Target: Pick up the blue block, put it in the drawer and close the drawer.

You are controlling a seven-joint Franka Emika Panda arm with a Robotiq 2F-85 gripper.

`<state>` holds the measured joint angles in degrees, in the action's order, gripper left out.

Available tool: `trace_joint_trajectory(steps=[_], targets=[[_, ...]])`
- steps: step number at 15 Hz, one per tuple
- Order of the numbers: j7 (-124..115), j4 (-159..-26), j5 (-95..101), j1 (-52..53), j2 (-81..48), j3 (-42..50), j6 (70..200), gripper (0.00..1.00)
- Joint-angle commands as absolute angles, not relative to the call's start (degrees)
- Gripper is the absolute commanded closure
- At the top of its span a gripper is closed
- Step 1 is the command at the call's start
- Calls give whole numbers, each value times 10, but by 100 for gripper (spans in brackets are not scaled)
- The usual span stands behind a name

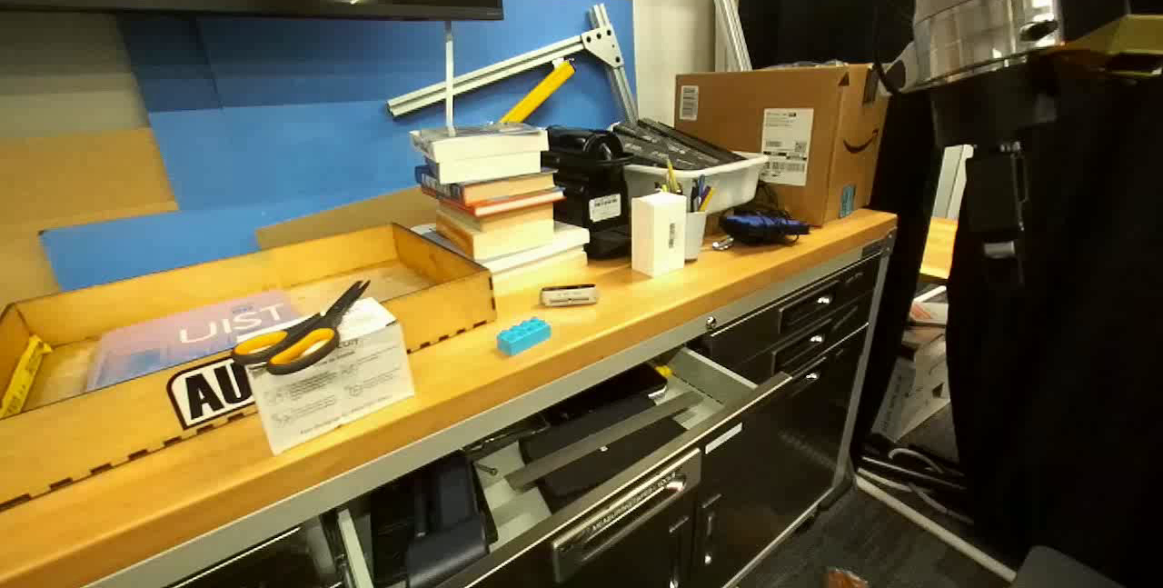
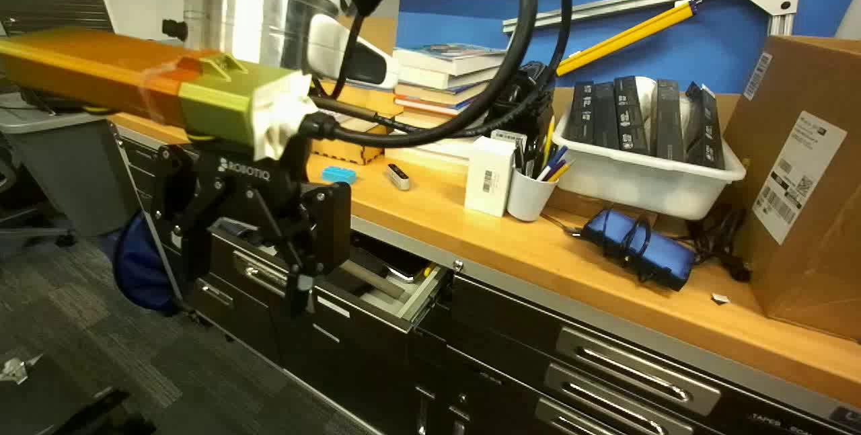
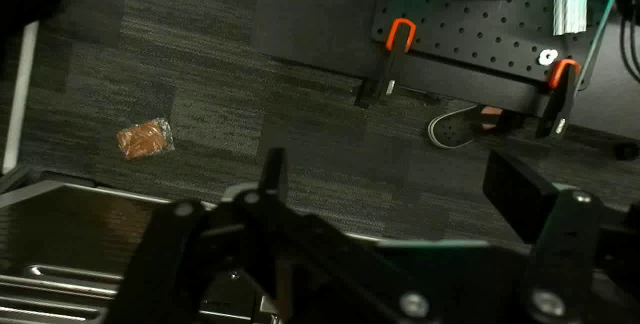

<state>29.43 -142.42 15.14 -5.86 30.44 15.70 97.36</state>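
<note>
Plainly, one blue block (image 1: 524, 336) sat on the wooden surface (image 1: 627, 324), in front of a single stack of books (image 1: 495, 197) whose number could not be counted surely. Just beside the block, though not touching it, lay one small pale device (image 1: 569, 295). One hand (image 3: 387, 176) hung in the air well apart from the block, its two fingers (image 3: 520, 195) spread wide. Below the surface, one drawer (image 1: 636, 481) stood pulled out, holding several dark items (image 1: 441, 515) too crowded to count. Three closed drawers (image 1: 815, 339) sat in the column next to it.

One wooden tray (image 1: 450, 311) held one light purplish cover (image 1: 195, 333) marked UIST and one yellow strip (image 1: 24, 376). One pair of scissors (image 1: 309, 341), with two yellow-orange loops, lay on one white box (image 1: 336, 397) at the tray's front.

Farther along stood one upright white carton (image 2: 489, 176), one cup (image 2: 530, 198) with several pens (image 2: 553, 162), and one white bin (image 2: 646, 186) with at least five black boxes (image 2: 632, 115). One cardboard box (image 2: 807, 179) stood near the end, and one blue object (image 2: 639, 247) with a dark cable lay between it and the cup.

The wrist view took in two orange-tipped clamps (image 3: 395, 58), one perforated board (image 3: 465, 38), one shoe (image 3: 452, 126), and one brown packet (image 3: 145, 138) on the floor (image 3: 215, 113).
</note>
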Motion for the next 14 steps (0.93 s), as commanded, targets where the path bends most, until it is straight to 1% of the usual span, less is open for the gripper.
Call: trace_joint_trajectory(steps=[1, 12, 14], targets=[[295, -1421, 150, -60, 304, 155, 972, 0], [295, -1417, 150, -60, 305, 155, 972, 0], [260, -1407, 163, -60, 276, 139, 986, 0]])
